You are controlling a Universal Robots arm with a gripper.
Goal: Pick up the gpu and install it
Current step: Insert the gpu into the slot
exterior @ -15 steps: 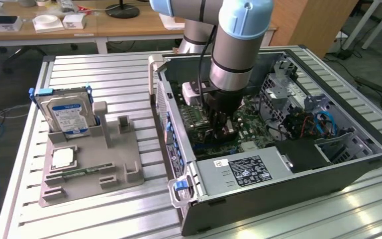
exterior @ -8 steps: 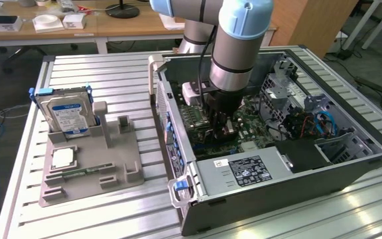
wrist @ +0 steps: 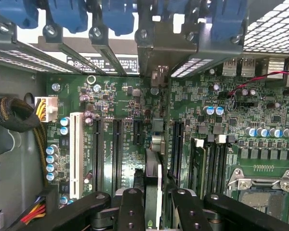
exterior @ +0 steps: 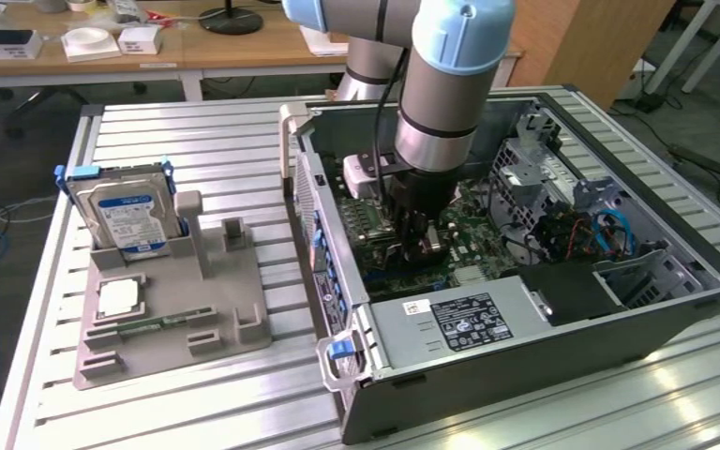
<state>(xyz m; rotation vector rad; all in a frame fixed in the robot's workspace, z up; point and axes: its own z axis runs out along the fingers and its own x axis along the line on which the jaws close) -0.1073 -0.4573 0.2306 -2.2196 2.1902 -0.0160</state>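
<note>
The gpu [wrist: 153, 166] appears edge-on in the wrist view as a thin upright card between my fingertips. It stands over the green motherboard [wrist: 120, 106], and its silver bracket end [wrist: 156, 53] reaches toward the rear slot openings. My gripper [wrist: 156, 204] is shut on it, with black fingers [wrist: 131, 209] on either side. In the exterior view the gripper [exterior: 412, 236] is low inside the open computer case [exterior: 660, 309], just above the motherboard [exterior: 472, 239]. The card is largely hidden there behind the wrist.
Black expansion slots [wrist: 116, 149] and a white slot [wrist: 76, 154] lie beside the card; memory slots [wrist: 216, 159] and the processor socket [wrist: 262, 187] flank the other side. Outside the case, a grey holder [exterior: 229, 319] carries a blue-labelled hard drive [exterior: 128, 211] and a memory stick [exterior: 160, 322].
</note>
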